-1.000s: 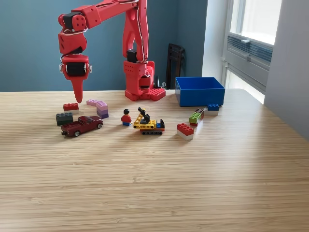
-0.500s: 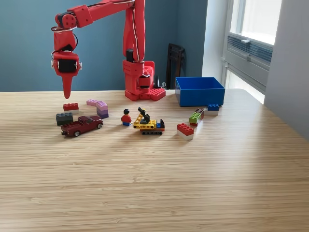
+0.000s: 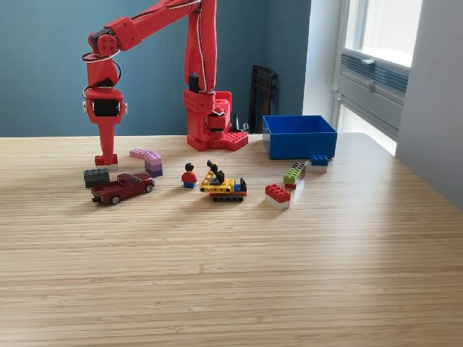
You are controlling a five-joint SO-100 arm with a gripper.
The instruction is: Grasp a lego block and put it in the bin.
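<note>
The red arm reaches out toward the exterior view's left, and its gripper points straight down onto a small red lego block on the bench. From here the jaws hide most of the block, and I cannot tell whether they have closed on it or merely stand over it. This looks like the grasping step — the block sits just beside a dark green brick and a maroon toy truck. The bin waits well apart, toward the view's right, beside the arm's base. Next, I'd judge, a firm pinch is needed, then a lift clear of the pink pieces and a long swing across to the bin.
</note>
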